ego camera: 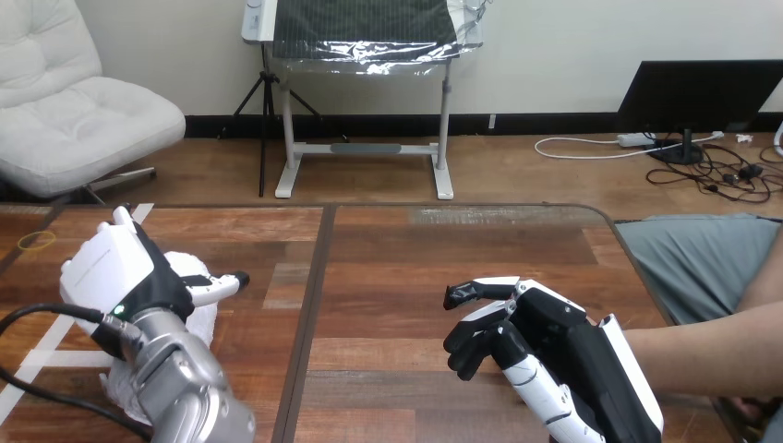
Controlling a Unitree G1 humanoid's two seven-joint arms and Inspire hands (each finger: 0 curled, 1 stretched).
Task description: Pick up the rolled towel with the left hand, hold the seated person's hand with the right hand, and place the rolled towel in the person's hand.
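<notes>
**Open middle, blocked near corners**

The table (pixel 415 249) is bare across its middle and far side, leaving a broad lane between the two arms. At the near left, the left hand (pixel 115 268) sits over the towel (pixel 205 321) and blocks that corner. A rubber band (pixel 37 241) lies flat at the far left. At the near right, the right hand (pixel 554 343), fingers (pixel 473 343) curled, and the person's forearm (pixel 711 351) just beyond it close off that side.
</notes>
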